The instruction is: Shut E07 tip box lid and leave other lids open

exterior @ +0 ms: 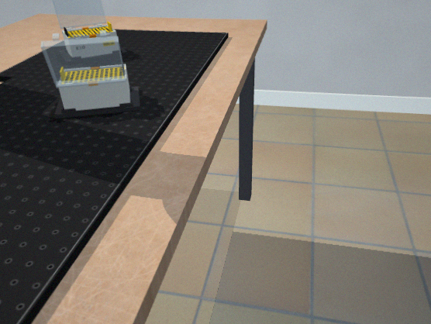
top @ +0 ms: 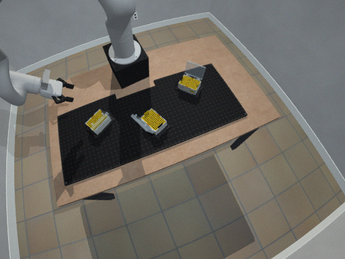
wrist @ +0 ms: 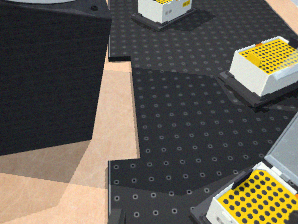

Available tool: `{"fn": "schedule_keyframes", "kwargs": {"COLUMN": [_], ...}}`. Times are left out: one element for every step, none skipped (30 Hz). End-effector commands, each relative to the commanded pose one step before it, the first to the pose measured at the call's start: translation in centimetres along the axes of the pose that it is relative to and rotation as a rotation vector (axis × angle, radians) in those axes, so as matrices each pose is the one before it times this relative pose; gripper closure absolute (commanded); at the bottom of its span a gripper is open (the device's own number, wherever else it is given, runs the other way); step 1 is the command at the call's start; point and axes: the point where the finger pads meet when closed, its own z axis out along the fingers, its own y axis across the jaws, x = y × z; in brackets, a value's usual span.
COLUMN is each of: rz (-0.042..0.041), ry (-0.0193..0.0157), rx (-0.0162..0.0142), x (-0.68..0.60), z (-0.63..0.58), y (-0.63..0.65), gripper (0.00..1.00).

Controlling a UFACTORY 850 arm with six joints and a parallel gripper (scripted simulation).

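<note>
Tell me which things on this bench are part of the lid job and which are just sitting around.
Part of the job:
- left tip box
- middle tip box
- right tip box, its lid standing up
- gripper, jaws wide apart, holding nothing

Just there:
- black perforated board
- wooden table
- black robot pedestal

The stickers are unreadable here, so which box is E07 stays unknown.
</note>
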Motion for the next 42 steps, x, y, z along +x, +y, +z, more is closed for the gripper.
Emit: {"fn": "schedule_keyframes", "kwargs": {"rz": [0.14226, 0.02356, 0.02357, 0.02357, 0.02357, 0.02357, 0.02357, 0.00000, 0.00000, 0.02359, 0.02358, 0.02358, 0.02358, 0.02355, 0.02357, 0.02357, 0.02357, 0.02357, 0.02357, 0.02357, 0.02357, 0.02357, 0.02357, 0.02357, 0.00000, 0.00000, 0.02357, 0.00798, 0.00000, 0.00000, 0.00000, 0.00000, 0.00000, 0.00000, 0.00000, 0.00000, 0.00000, 0.00000, 0.00000, 0.00000, 0.00000, 0.00000], "ry": [-0.00206, -0.00003, 0.00000, 0.00000, 0.00000, 0.00000, 0.00000, 0.00000, 0.00000, 0.00001, 0.00000, 0.00000, 0.00000, -0.00001, 0.00000, 0.00000, 0.00000, 0.00000, 0.00000, 0.00000, 0.00000, 0.00000, 0.00000, 0.00000, 0.00000, 0.00000, 0.00000, -0.00001, 0.00000, 0.00000, 0.00000, 0.00000, 0.00000, 0.00000, 0.00000, 0.00000, 0.00000, 0.00000, 0.00000, 0.00000, 0.00000, 0.00000], "rx": [-0.14697, -0.02360, -0.02357, -0.02357, -0.02357, -0.02357, -0.02357, 0.00000, 0.00000, -0.02354, -0.02357, -0.02356, -0.02356, -0.02361, -0.02357, -0.02357, -0.02357, -0.02357, -0.02357, -0.02357, -0.02357, -0.02357, -0.02357, -0.02357, 0.00000, 0.00000, -0.02357, -0.00793, -0.00001, -0.00001, 0.00000, 0.00000, 0.00000, 0.00000, 0.00000, 0.00000, 0.00000, 0.00000, 0.00000, 0.00000, 0.00000, 0.00000], "x": [0.050, 0.007, 0.000, 0.000, 0.000, 0.000, 0.000, 0.000, 0.000, -0.005, -0.001, -0.001, -0.001, 0.005, 0.000, 0.000, 0.000, 0.000, 0.000, 0.000, 0.000, 0.000, 0.000, 0.000, 0.000, 0.000, 0.000, -0.004, 0.001, 0.001, 0.001, 0.000, -0.353, -0.353, -0.353, -0.353, -0.353, -0.353, -0.353, -0.353, -0.353, 0.000], "z": [0.009, 0.006, 0.000, 0.000, 0.000, 0.000, 0.000, 0.000, 0.000, -0.005, -0.001, -0.001, -0.001, 0.007, 0.000, 0.000, 0.000, 0.000, 0.000, 0.000, 0.000, 0.000, 0.000, 0.000, 0.000, 0.000, 0.000, -0.008, 0.002, 0.002, 0.001, 0.001, 0.354, 0.354, 0.354, 0.354, 0.354, 0.354, 0.354, 0.354, 0.354, 0.000], "y": [-0.027, -0.002, -0.001, -0.001, -0.001, -0.001, -0.001, 0.000, 0.000, 0.001, -0.001, -0.001, -0.001, -0.003, 0.000, 0.000, 0.000, 0.000, 0.000, 0.000, 0.000, -0.001, -0.001, -0.001, 0.000, 0.000, -0.001, 0.003, -0.001, -0.001, 0.000, 0.000, -0.001, -0.001, -0.001, -0.001, -0.001, -0.001, -0.001, -0.001, -0.001, 0.000], "gripper": [0.00, 0.00, 0.00, 0.00, 0.00, 0.00, 0.00, 0.00, 0.00, 0.00, 0.00, 0.00, 0.00, 0.00, 0.00, 0.00, 0.00, 0.00, 0.00, 0.00, 0.00, 0.00, 0.00, 0.00, 0.00, 0.00, 0.00, 0.00, 0.00, 0.00, 0.00, 0.00, 0.00, 0.00, 0.00, 0.00, 0.00, 0.00, 0.00, 0.00, 0.00, 0.00]}}
